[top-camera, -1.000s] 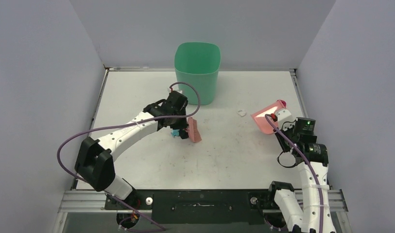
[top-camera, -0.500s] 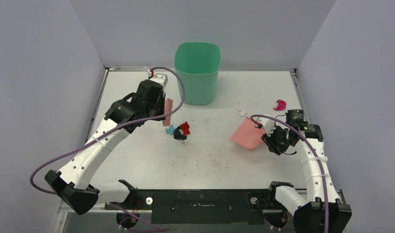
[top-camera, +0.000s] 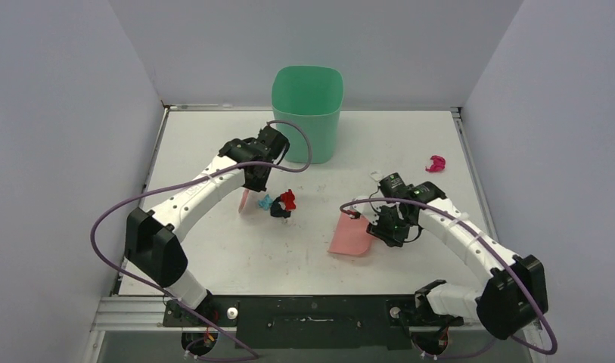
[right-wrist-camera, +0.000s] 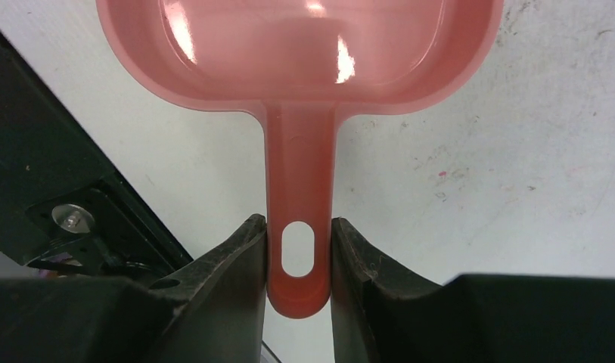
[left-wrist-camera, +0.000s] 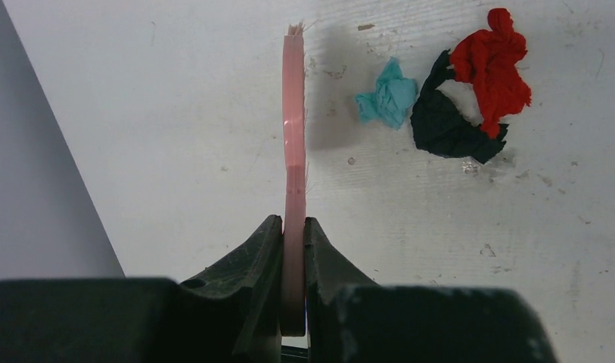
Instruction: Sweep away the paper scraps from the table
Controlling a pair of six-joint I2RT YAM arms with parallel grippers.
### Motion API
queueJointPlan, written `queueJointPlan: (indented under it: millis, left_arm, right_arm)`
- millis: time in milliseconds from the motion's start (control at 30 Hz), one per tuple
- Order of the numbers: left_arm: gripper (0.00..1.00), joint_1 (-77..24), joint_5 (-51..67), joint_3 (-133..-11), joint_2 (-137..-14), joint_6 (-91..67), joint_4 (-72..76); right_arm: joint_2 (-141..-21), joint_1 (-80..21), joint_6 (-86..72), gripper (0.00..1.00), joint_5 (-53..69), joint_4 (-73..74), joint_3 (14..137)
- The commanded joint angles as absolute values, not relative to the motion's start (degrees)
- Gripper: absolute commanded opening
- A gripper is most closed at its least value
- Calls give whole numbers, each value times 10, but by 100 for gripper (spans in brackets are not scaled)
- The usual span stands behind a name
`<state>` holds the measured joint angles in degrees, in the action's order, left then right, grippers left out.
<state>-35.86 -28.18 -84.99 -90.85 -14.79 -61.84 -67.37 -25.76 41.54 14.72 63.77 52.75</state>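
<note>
— Moved since half a second back?
— Dustpan (top-camera: 351, 236), pink: brought down and left, toward frame centre. Brush (top-camera: 246, 200), pink: shifted from upper left of the litter to just left of it.
— Reason for placement?
— Judged a sweep set-up. Brush on edge at left of paper scraps (left-wrist-camera: 470, 91): red, black, light blue, bunched mid-frame on worktop (top-camera: 213, 249). Dustpan at lower right of them, open side leftward, well apart.
— Tools?
— Left tool (left-wrist-camera: 293, 224): clenched on brush handle, pinched flat. Right tool (right-wrist-camera: 299, 227): clamped on dustpan handle, at the hanging hole.
— Outstanding?
— Magenta scrap (top-camera: 436, 162), far right, alone.
</note>
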Motion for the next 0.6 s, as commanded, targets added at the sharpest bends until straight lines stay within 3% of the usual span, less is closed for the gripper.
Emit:
queueJointPlan:
  millis: [0,367,567]
  left_arm:
    - [0,-360,-252,-854,-929,-146,-581]
    - [0,-366,-15,-806,-956,-181,-478]
    - [0,-395,48,-809,-941,-211,-461]
  right_arm:
    - [-731,-276,356,5,94,571,526]
    - [-862,-322,343,5,142,516,565]
    - [-902,-340,312,5,133,491,578]
